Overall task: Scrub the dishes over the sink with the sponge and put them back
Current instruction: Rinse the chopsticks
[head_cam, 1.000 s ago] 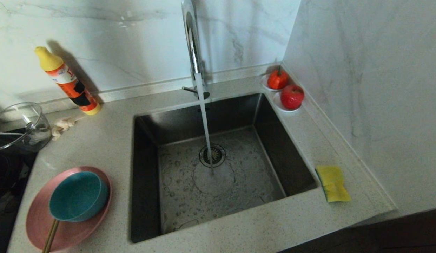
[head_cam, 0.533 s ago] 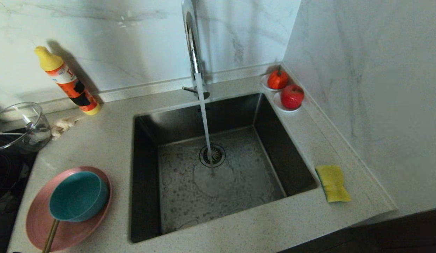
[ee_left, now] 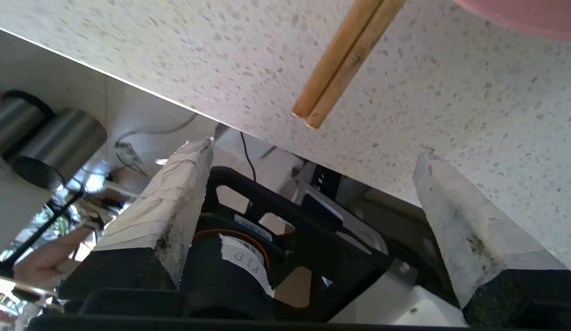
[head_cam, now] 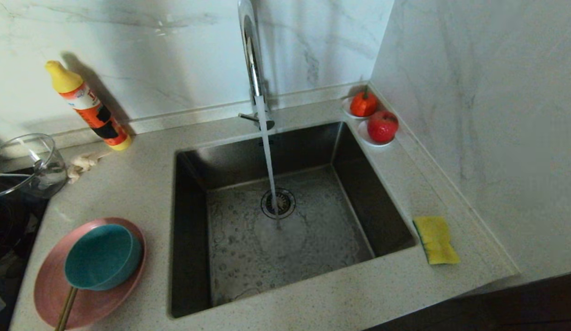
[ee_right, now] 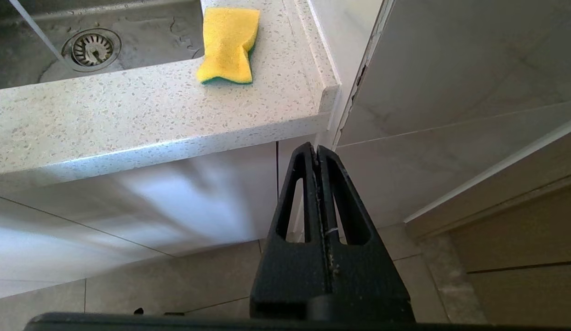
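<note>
Dishes: we see the pink plate [head_cam: 90, 276] on the desk [head_cam: 138, 184] beside the sink [head_cam: 285, 216], with the teal bowl [head_cam: 103, 255] sitting in it and the wooden sticks [head_cam: 66, 309] leaning out over the plate's near rim; we judge they are stacked so that they can be reached one at a time from the desk's front edge.
Sticks and fingers: in the left wrist view the stick ends [ee_left: 308, 117] lie beyond and between the two padded fingers [ee_left: 175, 207], with nothing touching.
Left gripper: our left gripper [ee_left: 313, 151] sits at the desk's front edge with its fingers spread wide and empty, which we read as set up to take a dish.
Sponge: the sponge [head_cam: 435, 239] lies on the desk on the sink's far side, well apart from the dishes, yellow face up, within the other arm's reach.
Right gripper: our right gripper [ee_right: 318, 154] hangs parked below the desk edge, its fingers pressed together on nothing.
Tap: water runs from the tap [head_cam: 253, 69] onto the drain strainer [head_cam: 278, 203], ready for scrubbing.
Views: only the head view shows the bowl and the whole layout, but of the grippers just a left fingertip at its lower left edge; only the wrist views show the rest of the fingers.
</note>
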